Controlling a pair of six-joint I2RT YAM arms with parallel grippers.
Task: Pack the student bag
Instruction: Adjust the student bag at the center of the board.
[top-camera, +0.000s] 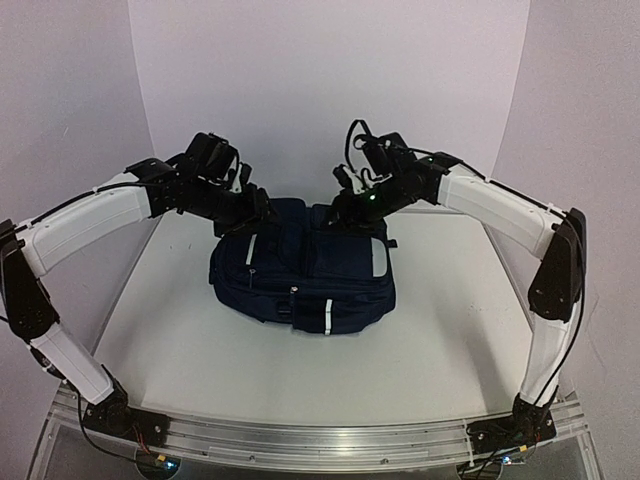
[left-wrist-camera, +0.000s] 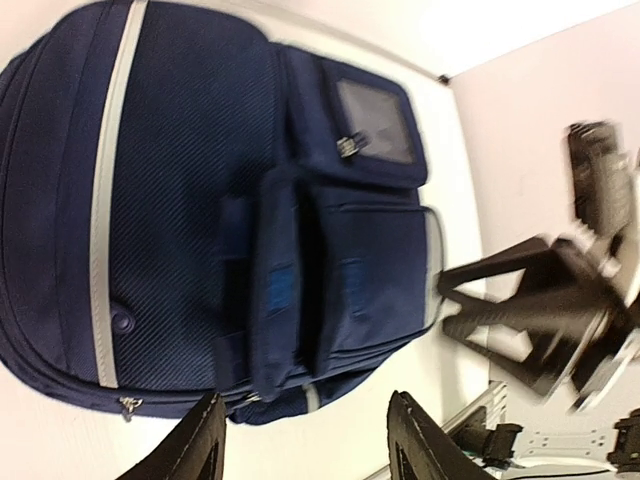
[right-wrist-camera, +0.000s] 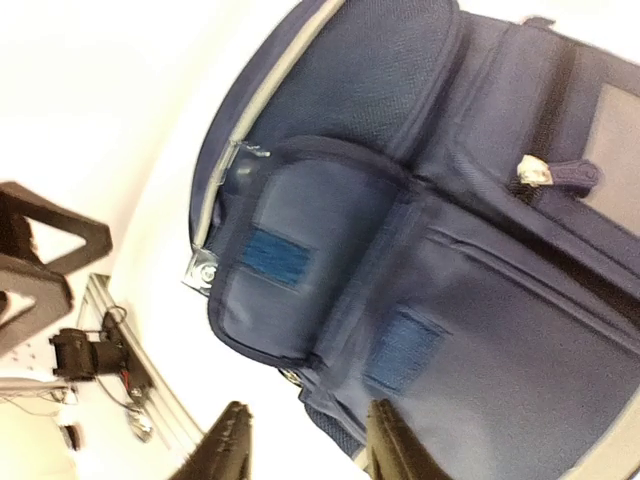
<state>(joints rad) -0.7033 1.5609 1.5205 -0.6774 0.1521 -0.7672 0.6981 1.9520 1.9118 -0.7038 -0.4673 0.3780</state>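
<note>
At the centre of the top view, the large dark navy fabric backpack with pale stripes (top-camera: 300, 275) is lying flat on the white table top (top-camera: 190, 350), its front pockets facing up and its far end sitting just under my two wrists. It is resting squarely between my arms, which I judge is letting either hand reach its pockets and zips without dragging it. In both wrist views the small front pocket with blue fastening patches (right-wrist-camera: 300, 270) is showing those patches, so its flap seems to be lying open, though I cannot tell whether anything is inside.

I am holding the fingers of my left gripper (left-wrist-camera: 305, 397) apart, with only the bag's edge and bare table showing between them. My right gripper (right-wrist-camera: 309, 404) is closing, its fingers still apart and clamping nothing.

Both arms are arching in from the lower corners of the top view, elbows pushed out to the left and right edges, forearms converging toward the upper middle. Each wrist is tilting down over the far end of the bag, the two hands nearly facing one another.
</note>
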